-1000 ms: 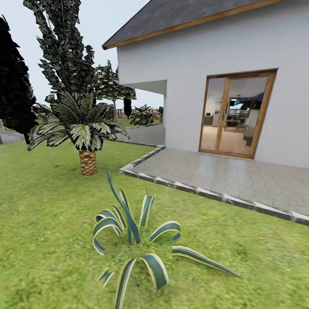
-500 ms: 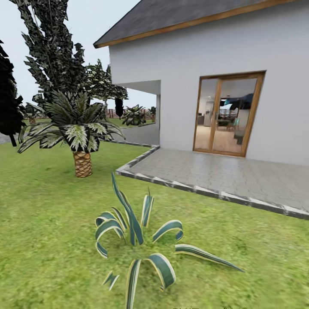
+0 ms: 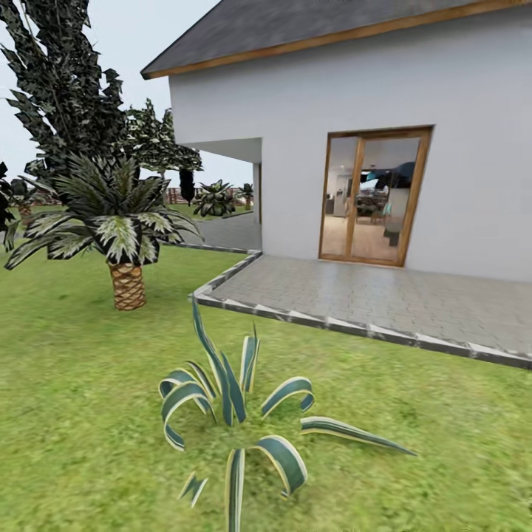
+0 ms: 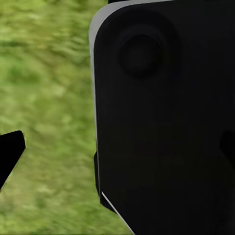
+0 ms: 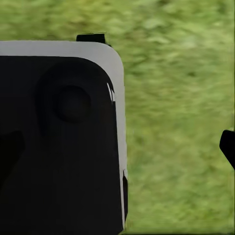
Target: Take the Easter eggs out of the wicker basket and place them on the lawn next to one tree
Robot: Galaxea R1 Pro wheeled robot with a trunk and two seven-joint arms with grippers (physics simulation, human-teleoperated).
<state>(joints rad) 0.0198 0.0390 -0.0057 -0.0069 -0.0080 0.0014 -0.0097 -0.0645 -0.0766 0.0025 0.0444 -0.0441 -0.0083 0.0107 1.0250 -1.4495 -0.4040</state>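
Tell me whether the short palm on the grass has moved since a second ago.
No. The short palm sits further left in the head view, but the house door slid left too. The camera turned; the palm itself stayed put.

A large black housing (image 4: pixel 166 122) with a thin pale grey rim takes up most of the left wrist view, running from one edge across past the middle. A round, shallow recess sits on its face near one corner. Beside the housing lies the lawn (image 4: pixel 49 88), blurred mottled green grass with lighter and darker patches. A small black pointed part (image 4: pixel 10 156) juts in over the grass from the opposite edge; what it is cannot be told.
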